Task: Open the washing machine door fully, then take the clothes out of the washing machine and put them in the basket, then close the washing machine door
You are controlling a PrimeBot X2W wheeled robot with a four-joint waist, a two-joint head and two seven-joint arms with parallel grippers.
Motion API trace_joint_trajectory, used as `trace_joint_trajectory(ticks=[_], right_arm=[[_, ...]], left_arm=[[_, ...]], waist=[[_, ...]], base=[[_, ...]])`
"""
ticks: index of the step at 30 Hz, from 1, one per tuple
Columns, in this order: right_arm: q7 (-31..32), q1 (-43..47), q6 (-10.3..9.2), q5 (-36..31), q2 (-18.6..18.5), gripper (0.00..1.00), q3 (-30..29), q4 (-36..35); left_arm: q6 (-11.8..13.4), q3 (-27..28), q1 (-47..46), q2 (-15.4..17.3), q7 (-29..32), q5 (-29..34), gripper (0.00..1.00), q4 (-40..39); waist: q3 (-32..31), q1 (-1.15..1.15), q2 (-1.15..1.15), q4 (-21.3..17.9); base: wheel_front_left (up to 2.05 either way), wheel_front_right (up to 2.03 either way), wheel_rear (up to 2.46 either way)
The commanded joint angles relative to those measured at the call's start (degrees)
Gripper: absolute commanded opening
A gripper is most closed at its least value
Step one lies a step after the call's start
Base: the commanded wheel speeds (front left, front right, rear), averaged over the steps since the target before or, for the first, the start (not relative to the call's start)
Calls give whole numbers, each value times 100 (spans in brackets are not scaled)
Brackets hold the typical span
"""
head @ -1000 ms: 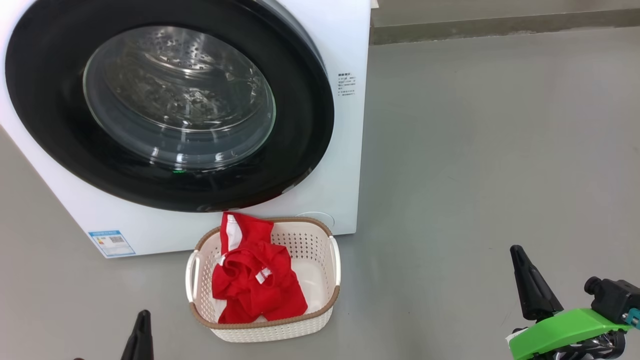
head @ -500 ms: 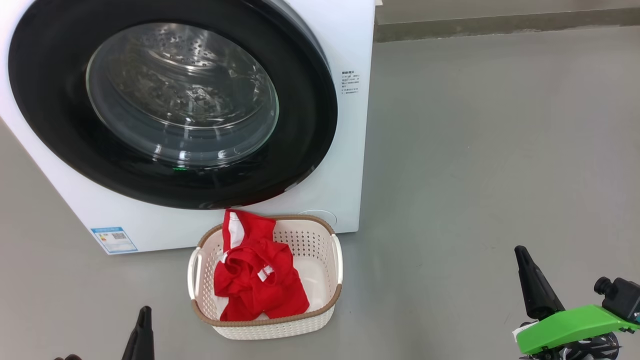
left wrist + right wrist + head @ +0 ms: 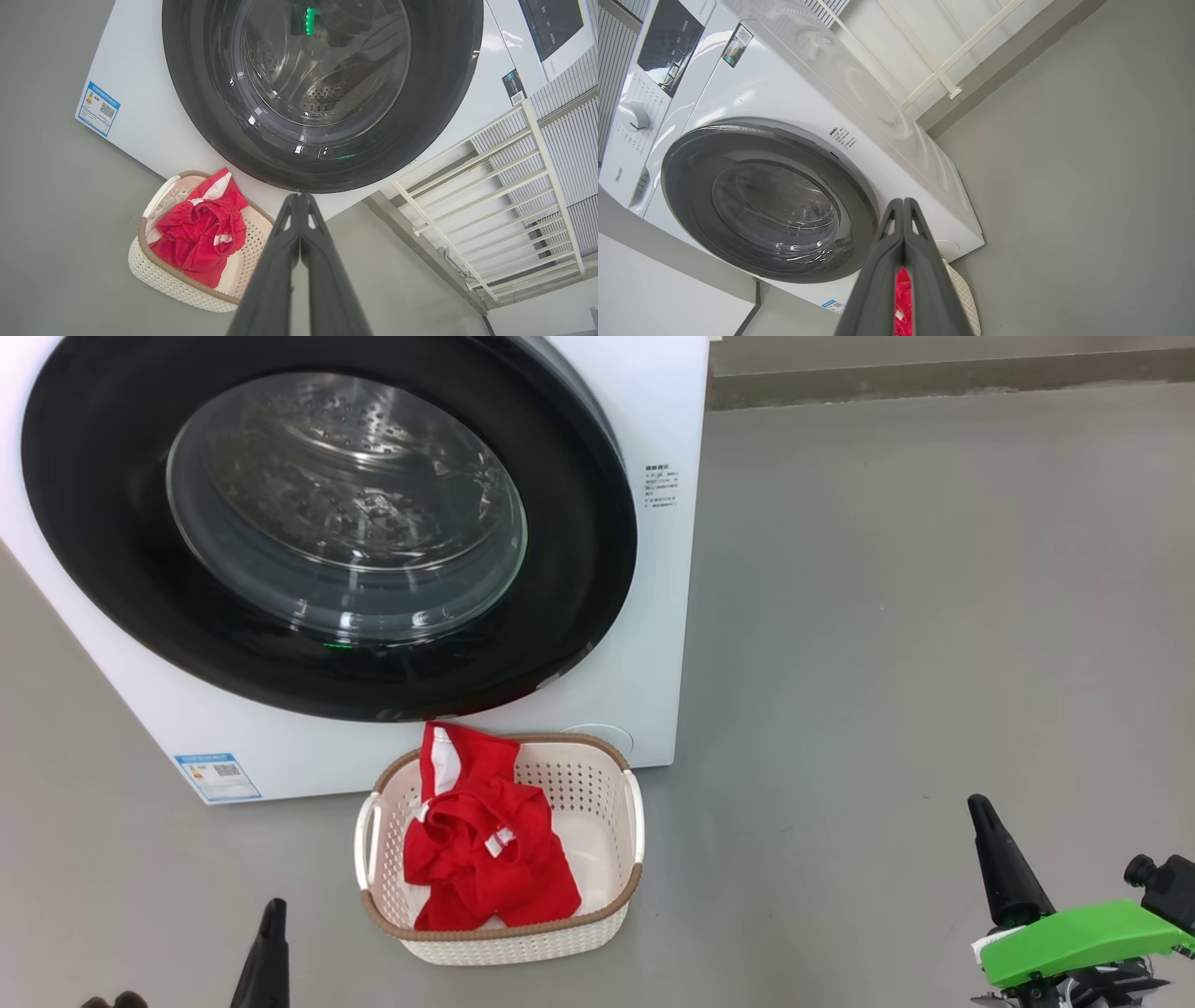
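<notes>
1. The left hand (image 3: 299,197) is low on the left, fingers pressed together and pointing towards the machine.
2. One washing machine (image 3: 653,644); its round door (image 3: 597,551) is shut, glass facing the room.
3. One basket (image 3: 504,943) stands on the floor (image 3: 887,663) just in front, handles left and right. One heap of red clothes (image 3: 485,859) lies in it, stretched front to back, a tip over the rear rim.
4. The right hand (image 3: 903,201) is low on the right, fingers together.

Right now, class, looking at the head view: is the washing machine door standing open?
No, the washing machine door lies shut, its black rim flush against the front of the white washing machine.
</notes>
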Motion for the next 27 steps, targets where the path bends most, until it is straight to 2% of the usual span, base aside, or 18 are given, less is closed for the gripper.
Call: trace_joint_trajectory(ticks=[1, 27], right_arm=[[24, -314, -3, 147, -51, 0, 18, -126], [464, -422, -5, 1713, 11, 0, -148, -71]], left_arm=[[-62, 89, -270, 105, 21, -128, 0, -115], [-93, 86, -493, 137, 449, -1840, 0, -18]], waist=[[2, 0, 0, 3], [61, 0, 0, 88]], base=[[0, 0, 0], [0, 0, 0]])
